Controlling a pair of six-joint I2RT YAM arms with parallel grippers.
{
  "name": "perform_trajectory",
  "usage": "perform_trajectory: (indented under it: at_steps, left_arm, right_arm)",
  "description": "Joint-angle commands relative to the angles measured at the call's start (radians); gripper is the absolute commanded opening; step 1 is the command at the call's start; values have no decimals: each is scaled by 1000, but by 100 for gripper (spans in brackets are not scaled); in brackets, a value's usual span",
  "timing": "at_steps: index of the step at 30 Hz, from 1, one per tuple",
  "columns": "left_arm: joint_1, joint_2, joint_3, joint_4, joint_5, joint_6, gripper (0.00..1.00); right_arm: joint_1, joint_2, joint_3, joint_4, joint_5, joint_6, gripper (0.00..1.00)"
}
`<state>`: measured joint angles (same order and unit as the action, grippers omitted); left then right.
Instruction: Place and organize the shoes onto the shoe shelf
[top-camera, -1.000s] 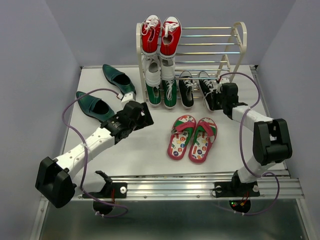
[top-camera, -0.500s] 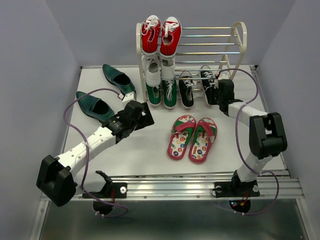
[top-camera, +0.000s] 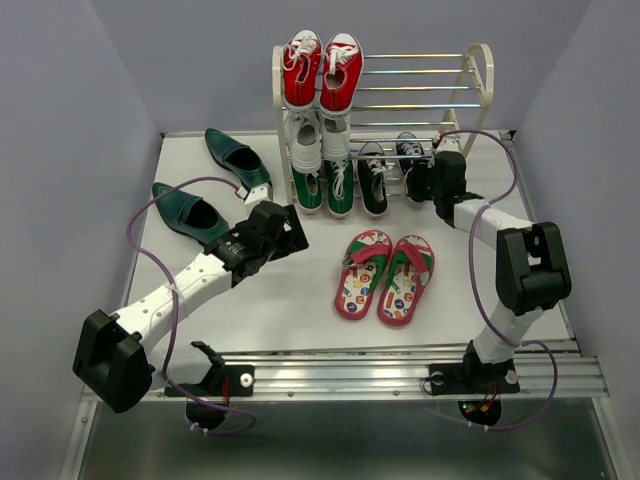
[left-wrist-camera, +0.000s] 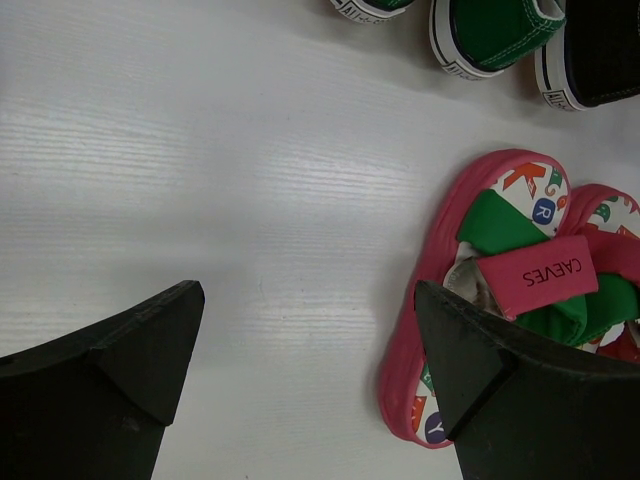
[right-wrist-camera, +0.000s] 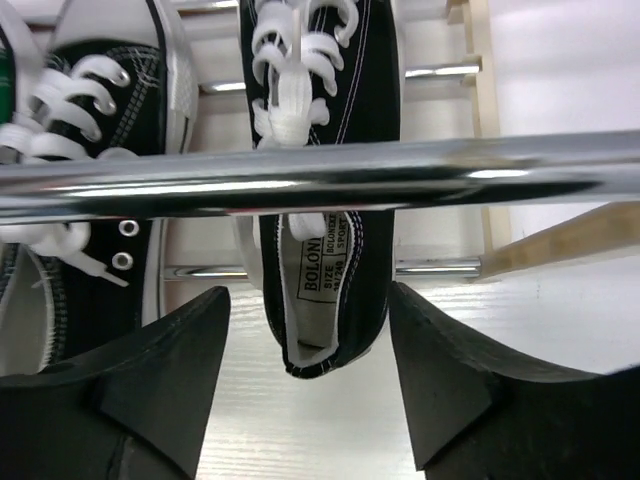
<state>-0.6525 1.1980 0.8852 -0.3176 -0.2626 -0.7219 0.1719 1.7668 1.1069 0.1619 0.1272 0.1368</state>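
The shoe shelf (top-camera: 482, 72) stands at the back. Two black sneakers (top-camera: 372, 178) lie side by side on its lowest rods, the right one (top-camera: 409, 160) with its heel toward my right gripper (top-camera: 421, 184). In the right wrist view that sneaker's heel (right-wrist-camera: 322, 300) sits between the open fingers of my right gripper (right-wrist-camera: 310, 295), touching neither. A pair of flip-flops (top-camera: 386, 276) lies mid-table. Two teal loafers (top-camera: 238, 160) (top-camera: 190, 212) lie at the left. My left gripper (top-camera: 292, 236) hovers open over bare table, the near flip-flop (left-wrist-camera: 500, 250) beside its right finger (left-wrist-camera: 470, 370).
Red sneakers (top-camera: 320, 70), white sneakers (top-camera: 320, 142) and green sneakers (top-camera: 322, 188) fill the shelf's left end, one pair per tier. A silver rod (right-wrist-camera: 450, 170) crosses the right wrist view just above the held-out jaws. The shelf's right frame (right-wrist-camera: 478, 100) is close by.
My right gripper slid the black sneaker further onto the lowest rods, then opened and let it go. The left arm has stayed put.
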Motion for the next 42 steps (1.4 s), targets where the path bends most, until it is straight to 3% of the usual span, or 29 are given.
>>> perform_trajectory:
  at_steps: [1,3,5,11,18,24,29,34,42]
  left_arm:
    - [1,-21,15,28,9,-8,99]
    - [-1,-29,1,31,19,-13,99]
    - [-2,-49,-20,31,25,-17,99]
    - [-33,-67,-63,38,68,-14,99]
    - [-190,-17,-95,95,40,-20,99]
    - [-246,48,-98,152,56,-34,99]
    - [-259,77,-94,173,69,-31,99]
    - [-262,100,-94,196,75,-37,99]
    - [-265,109,-95,199,86,-42,99]
  right_arm:
    - [5,-110,2,21,-8,66,73]
    - [14,-144,-10,-19,-23,84,78]
    - [14,-205,-44,-48,-38,121,100]
    - [43,-429,-191,-204,-28,225,100]
    - [119,-688,-314,-649,63,385,100]
    - [173,-868,-450,-801,-40,515,100]
    - [215,-892,-484,-869,-78,541,100]
    - [277,-848,-522,-816,-109,612,100]
    - [374,-733,-504,-827,23,716,97]
